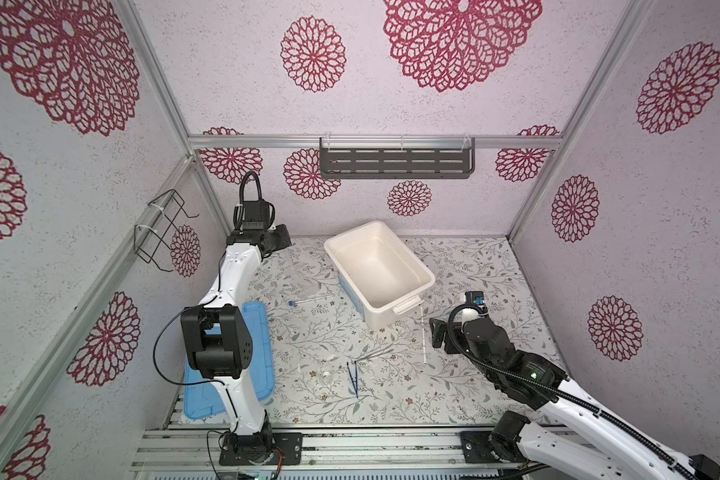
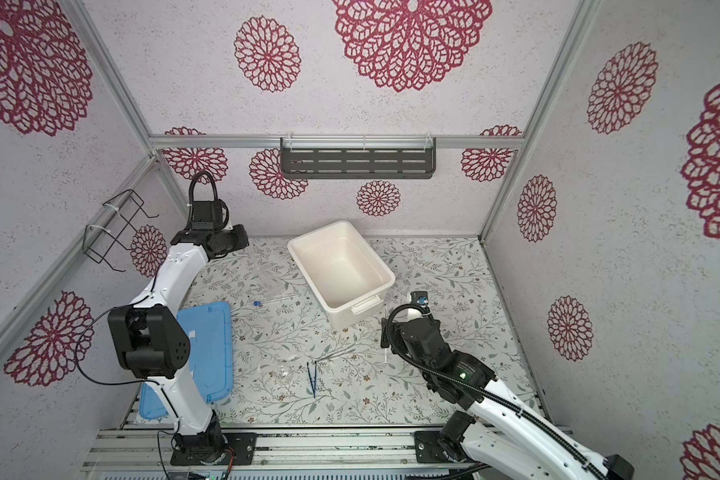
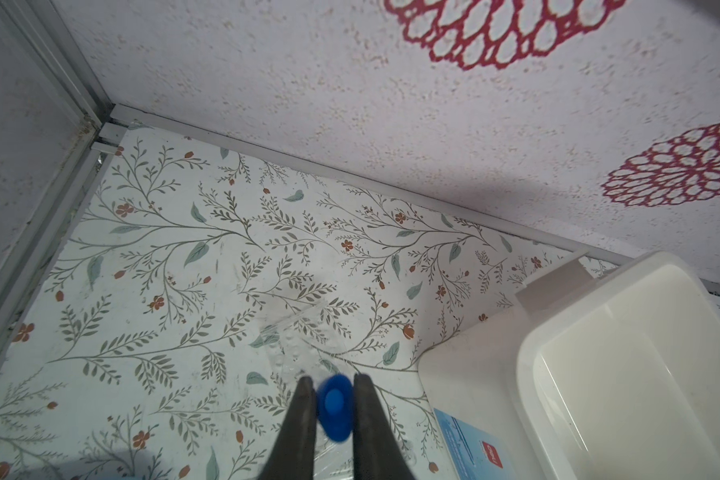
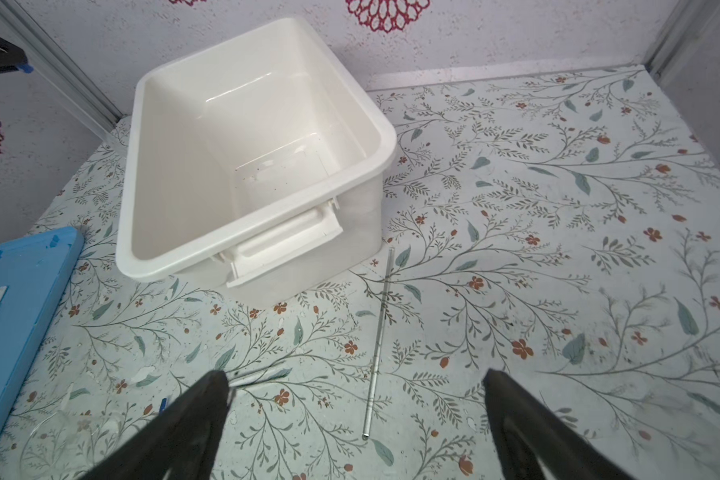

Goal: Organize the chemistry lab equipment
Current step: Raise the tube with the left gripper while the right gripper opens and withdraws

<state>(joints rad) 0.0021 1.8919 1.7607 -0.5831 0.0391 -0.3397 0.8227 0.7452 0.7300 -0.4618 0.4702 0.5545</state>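
Scene: two robot arms work over a floral-patterned worktop (image 1: 474,270) strewn with small lab items.
Left tool: the left tool (image 3: 333,380) is narrow, its dark fingers (image 3: 304,415) clamped on the cap of a slim clear tube with a blue cap (image 3: 335,411). The tube's see-through body is hard to make out against the pattern below.
Right tool: the right tool (image 4: 356,376) is spread wide and holds nothing.
Beneath the right tool: a thin white rod (image 4: 378,340) lies flat on the worktop, lengthwise between the two fingers.
Container: a big white plastic tub (image 4: 246,137) stands just beyond the right tool and close beside the left tool. Its inside looks bare.
Still loose: a second blue-capped clear tube (image 1: 310,299) lies between the tools. Nearer the right tool are dark blue tweezers (image 1: 353,378), a slim silvery tool (image 1: 375,354) and a small clear glass vessel (image 1: 327,374).
Aside: a flat light-blue lid (image 1: 258,353) lies well away from the right tool, under the left arm.
Step in hand: this looks like an early stage, the left tool carrying its tube and the right tool poised to pick up the rod.
Next move, left: probably swing sideways over the tub's rim, then let go.
Next move, right: probably lower straight down and close gently. The rod is thin and may roll or slip.
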